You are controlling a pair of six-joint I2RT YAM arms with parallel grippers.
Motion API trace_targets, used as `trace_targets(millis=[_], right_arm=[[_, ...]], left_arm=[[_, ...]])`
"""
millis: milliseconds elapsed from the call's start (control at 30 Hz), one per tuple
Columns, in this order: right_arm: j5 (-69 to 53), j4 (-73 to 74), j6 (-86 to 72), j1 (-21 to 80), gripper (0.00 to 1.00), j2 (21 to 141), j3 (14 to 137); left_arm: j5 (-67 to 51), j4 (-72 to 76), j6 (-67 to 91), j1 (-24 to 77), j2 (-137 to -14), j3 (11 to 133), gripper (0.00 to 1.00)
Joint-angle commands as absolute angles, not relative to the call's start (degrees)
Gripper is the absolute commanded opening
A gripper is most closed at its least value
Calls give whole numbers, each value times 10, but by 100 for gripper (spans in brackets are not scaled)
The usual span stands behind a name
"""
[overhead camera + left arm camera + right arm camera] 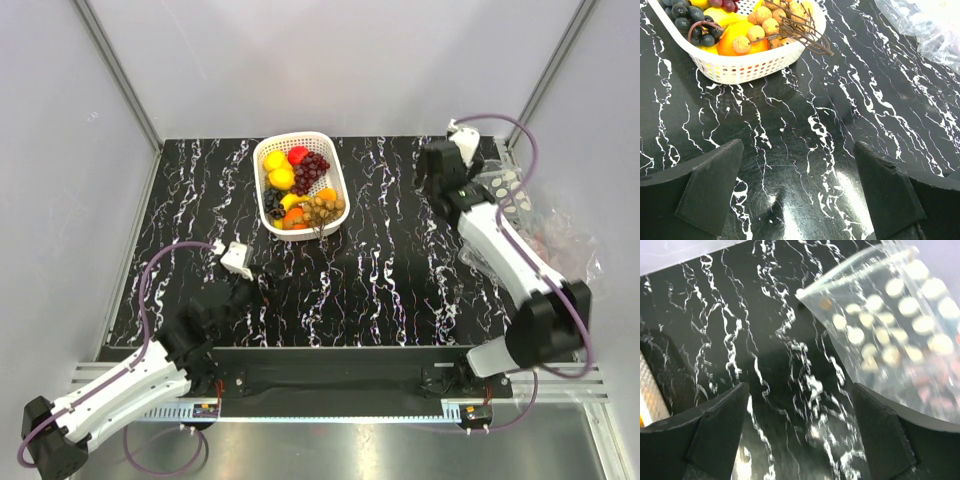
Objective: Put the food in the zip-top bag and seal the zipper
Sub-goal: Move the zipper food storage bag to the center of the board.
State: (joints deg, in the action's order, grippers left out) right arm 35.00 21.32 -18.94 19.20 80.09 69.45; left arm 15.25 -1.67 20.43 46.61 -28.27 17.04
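The food lies in a white lattice basket at the table's back middle: yellow lemons, a red strawberry, dark purple grapes, tan grapes, an orange and a banana. The clear zip-top bag lies at the right edge, printed with pale dots. My left gripper is open and empty, well above the table in front of the basket. My right gripper is open and empty, just left of the bag. The left wrist view shows the tan grapes and orange.
The table is black marble with white veins, walled by grey panels at the back and sides. The basket's near wall is ahead of my left gripper. The basket's edge shows left of my right gripper.
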Motion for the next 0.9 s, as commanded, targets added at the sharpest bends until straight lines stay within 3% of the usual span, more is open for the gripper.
trace_targets(millis=[0, 267, 767, 867], right_arm=[[296, 303, -125, 173, 89, 910, 822], [313, 381, -35, 142, 77, 1103, 975], [323, 438, 13, 84, 76, 1309, 1141], [376, 441, 25, 80, 76, 1345, 1177]], left_arm=[[142, 8, 207, 465, -289, 190, 99], [135, 11, 207, 465, -289, 187, 99], [123, 17, 209, 465, -293, 188, 99], [121, 18, 210, 465, -292, 188, 99]])
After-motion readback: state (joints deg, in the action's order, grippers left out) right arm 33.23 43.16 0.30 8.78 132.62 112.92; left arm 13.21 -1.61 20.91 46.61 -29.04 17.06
